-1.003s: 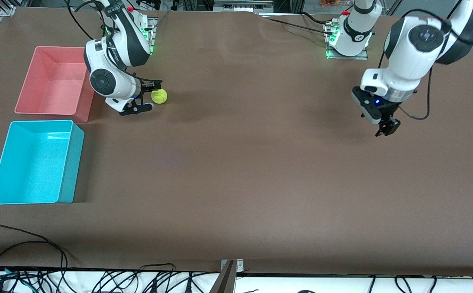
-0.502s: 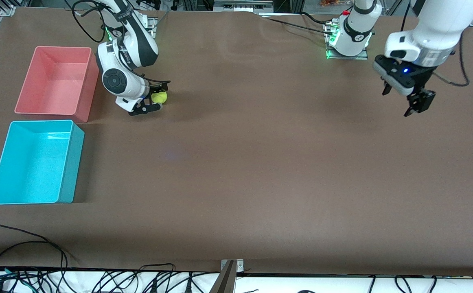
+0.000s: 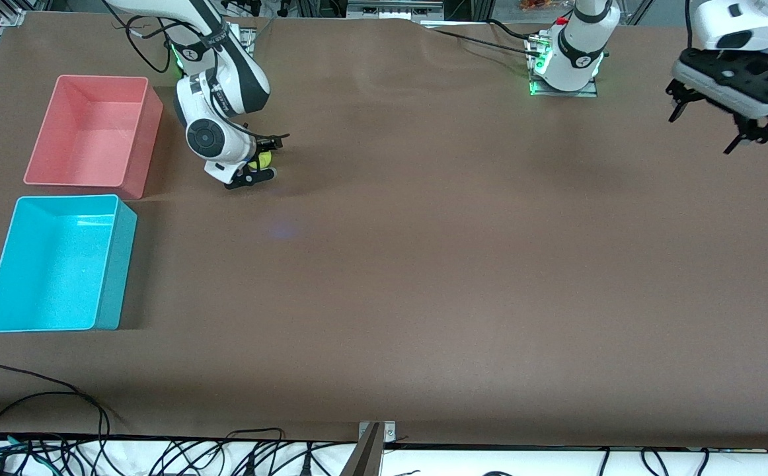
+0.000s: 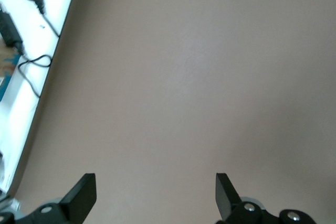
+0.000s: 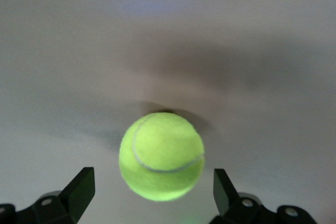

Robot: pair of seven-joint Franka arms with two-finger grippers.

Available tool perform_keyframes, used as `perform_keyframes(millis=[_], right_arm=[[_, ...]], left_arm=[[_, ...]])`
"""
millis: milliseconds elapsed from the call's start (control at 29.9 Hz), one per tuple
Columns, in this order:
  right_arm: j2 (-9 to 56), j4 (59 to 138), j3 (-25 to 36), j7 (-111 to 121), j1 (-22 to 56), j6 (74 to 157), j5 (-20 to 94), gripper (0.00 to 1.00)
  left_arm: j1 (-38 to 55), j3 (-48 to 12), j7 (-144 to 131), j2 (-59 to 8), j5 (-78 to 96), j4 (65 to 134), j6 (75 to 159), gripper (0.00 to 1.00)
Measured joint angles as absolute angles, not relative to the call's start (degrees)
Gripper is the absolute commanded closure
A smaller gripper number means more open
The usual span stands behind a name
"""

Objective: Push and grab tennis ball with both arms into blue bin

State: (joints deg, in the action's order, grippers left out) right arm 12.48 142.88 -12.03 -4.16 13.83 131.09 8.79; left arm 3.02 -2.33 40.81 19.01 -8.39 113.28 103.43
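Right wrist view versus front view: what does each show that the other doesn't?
Only the right wrist view shows the tennis ball whole, seam visible, between open fingers. Only the front view shows the blue bin, the pink bin, and the left gripper raised at the left arm's end. Both show the ball at the right gripper on the brown table.
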Motion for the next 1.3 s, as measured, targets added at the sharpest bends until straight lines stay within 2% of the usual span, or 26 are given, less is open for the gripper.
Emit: perform_keyframes(millis=[33,100,401,635,803,1037,1304], right_arm=[[12.66,142.88,-12.03,-4.15,13.83,131.2,8.79,0.55],[12.81,142.87,-12.03,-4.14,13.83,131.28,8.79,0.61],[12.38,141.94,-11.99,-4.12,13.82,130.58,8.79,0.62],[9.29,138.32,-10.3,-4.12,13.77,124.5,8.78,0.62],[6.3,132.72,-6.0,-3.1,13.74,116.23,8.31,0.62],[5.06,119.87,2.68,3.61,13.31,102.57,3.42,0.62],[6.53,113.12,11.36,17.15,12.8,99.72,-3.61,0.61]], left_arm=[[3.01,-2.19,38.73,19.02,-8.36,112.51,102.19,0.0],[3.0,-2.12,33.84,19.02,-8.11,111.02,99.57,0.0],[3.01,-1.38,14.31,19.02,-2.38,106.45,90.74,0.0],[3.01,-0.37,5.46,18.82,0.88,104.67,87.75,0.0],[3.04,-0.31,2.24,17.99,1.16,103.97,86.85,0.0],[3.01,1.46,1.44,15.37,1.17,102.56,86.61,0.0],[3.02,2.24,1.44,13.8,1.18,101.74,86.53,0.0]])
